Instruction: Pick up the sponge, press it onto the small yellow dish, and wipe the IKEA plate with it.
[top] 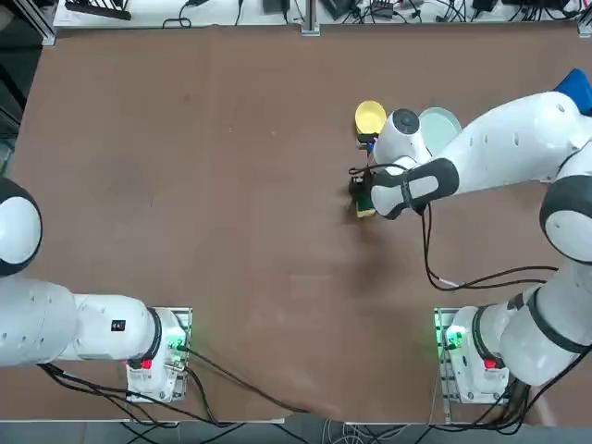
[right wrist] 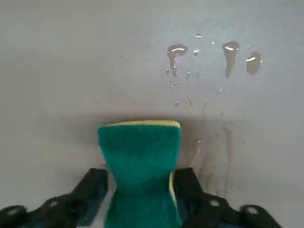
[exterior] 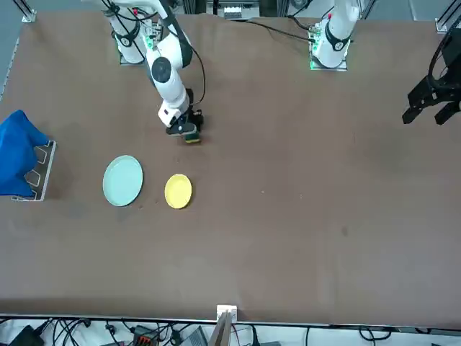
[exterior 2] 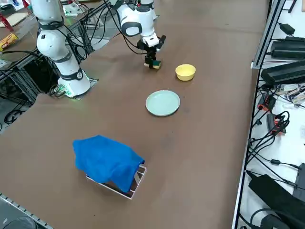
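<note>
The right gripper [right wrist: 140,190] is low over the desk [top: 222,213], with the sponge [right wrist: 140,156] between its fingers; whether it stands open or grips the sponge, I cannot tell. In the top view the arm and gripper cover much of the sponge. It lies on the robot's near side of the yellow dish [top: 370,117], well apart from it, green side up; its yellow layer shows at an edge. The yellow dish is beyond the sponge, partly covered by the gripper from overhead. Next comes the plate [top: 439,128], its edge hidden behind the arm. Farthest right, a blue cloth [exterior 2: 108,160] hides most of a rack [exterior 2: 138,180]. Water drops [right wrist: 230,57] mark the desk.
</note>
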